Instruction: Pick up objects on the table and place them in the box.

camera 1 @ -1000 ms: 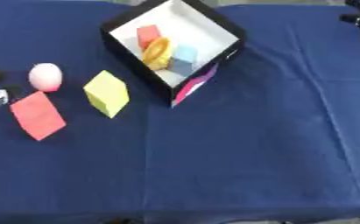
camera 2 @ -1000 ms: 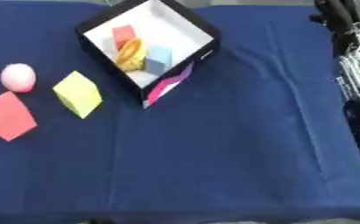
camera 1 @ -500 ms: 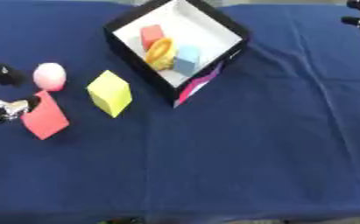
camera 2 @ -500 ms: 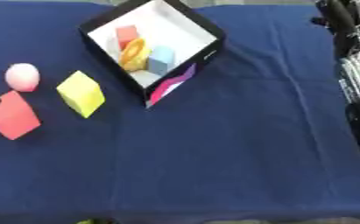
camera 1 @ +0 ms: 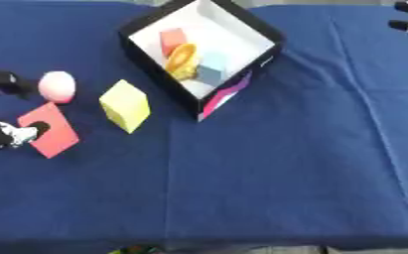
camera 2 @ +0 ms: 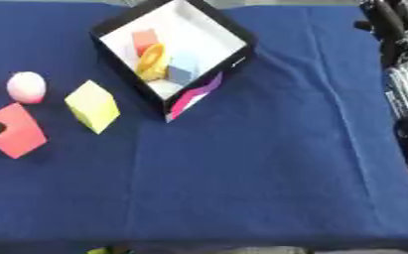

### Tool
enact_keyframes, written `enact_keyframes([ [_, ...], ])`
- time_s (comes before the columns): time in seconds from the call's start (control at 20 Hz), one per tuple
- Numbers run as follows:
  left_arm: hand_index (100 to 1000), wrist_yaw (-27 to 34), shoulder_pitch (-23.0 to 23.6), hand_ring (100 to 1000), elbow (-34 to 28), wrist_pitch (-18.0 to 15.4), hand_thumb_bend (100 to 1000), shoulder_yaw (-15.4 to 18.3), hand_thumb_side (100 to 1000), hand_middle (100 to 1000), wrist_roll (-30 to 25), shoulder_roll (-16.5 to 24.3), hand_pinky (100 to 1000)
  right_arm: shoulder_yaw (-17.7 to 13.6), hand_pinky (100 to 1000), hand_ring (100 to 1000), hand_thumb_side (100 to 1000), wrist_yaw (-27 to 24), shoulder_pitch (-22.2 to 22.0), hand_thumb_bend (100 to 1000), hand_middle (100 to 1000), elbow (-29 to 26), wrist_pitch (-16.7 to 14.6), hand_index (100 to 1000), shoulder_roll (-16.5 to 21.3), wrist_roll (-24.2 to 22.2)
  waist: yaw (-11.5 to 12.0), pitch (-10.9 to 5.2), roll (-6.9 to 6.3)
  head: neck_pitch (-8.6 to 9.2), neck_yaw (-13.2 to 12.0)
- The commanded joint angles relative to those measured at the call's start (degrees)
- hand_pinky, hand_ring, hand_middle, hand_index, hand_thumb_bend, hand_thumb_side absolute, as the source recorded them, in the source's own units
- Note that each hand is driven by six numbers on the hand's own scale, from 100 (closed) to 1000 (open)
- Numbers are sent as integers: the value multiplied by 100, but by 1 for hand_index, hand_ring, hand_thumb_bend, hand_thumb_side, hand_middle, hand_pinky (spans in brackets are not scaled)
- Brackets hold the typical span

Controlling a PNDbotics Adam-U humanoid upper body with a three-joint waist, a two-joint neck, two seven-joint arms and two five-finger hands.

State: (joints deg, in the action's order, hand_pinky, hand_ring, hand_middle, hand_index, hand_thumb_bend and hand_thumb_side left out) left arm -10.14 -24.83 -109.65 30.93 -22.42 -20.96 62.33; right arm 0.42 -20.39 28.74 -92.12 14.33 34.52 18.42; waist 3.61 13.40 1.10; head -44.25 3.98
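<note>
The counter (camera 1: 276, 168) is covered by a dark blue cloth. A box (camera 1: 268, 32) with black outer walls and a white inside is seen at the far middle, turned corner-on. Three things are held in it: a red block (camera 1: 172, 37), a yellow ring (camera 1: 182, 58) and a light blue block (camera 1: 210, 74), the ring lying between the two blocks. A pink and purple flap (camera 1: 223, 97) hangs at the box's near corner.

Three things are left on the cloth to the left of the box: a pink ball (camera 1: 57, 86), a yellow block (camera 1: 125, 105) and a red block on the cloth (camera 1: 49, 129). The yellow block lies just beside the box's near-left wall, apart from it. The ball and the red block on the cloth are near each other, not touching.

The left robot hand (camera 1: 7, 135) comes in at the left edge, with one dark fingertip on the red block's left edge and another part near the ball. Whether its fingers are curled cannot be told.

In the left eye view the left robot hand is shown more fully; in the right eye view only a sliver remains. The right arm (camera 2: 400, 64) is shown along the right edge in the right eye view; the right robot hand's dark fingers can be seen at the top right corner in both views.
</note>
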Motion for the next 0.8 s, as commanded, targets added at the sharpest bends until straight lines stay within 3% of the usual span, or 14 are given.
enact_keyframes([
  [0.05,859,-36,-102,881,89,40,348,9,422,734,56,57,909,-18,798,892,567,-16,68,219,787,-16,-13,868,86,-3,-9,-117,-91,13,-34],
  [0.25,868,16,-136,891,217,56,370,-53,453,743,39,-17,916,-11,798,891,566,-20,69,221,785,-14,-13,865,77,-2,-25,-116,-104,13,-38],
  [0.8,874,-395,-207,904,686,-21,471,-193,431,758,19,-147,935,14,796,888,568,-39,69,223,782,10,-1,860,44,8,-44,-104,-125,13,-112],
])
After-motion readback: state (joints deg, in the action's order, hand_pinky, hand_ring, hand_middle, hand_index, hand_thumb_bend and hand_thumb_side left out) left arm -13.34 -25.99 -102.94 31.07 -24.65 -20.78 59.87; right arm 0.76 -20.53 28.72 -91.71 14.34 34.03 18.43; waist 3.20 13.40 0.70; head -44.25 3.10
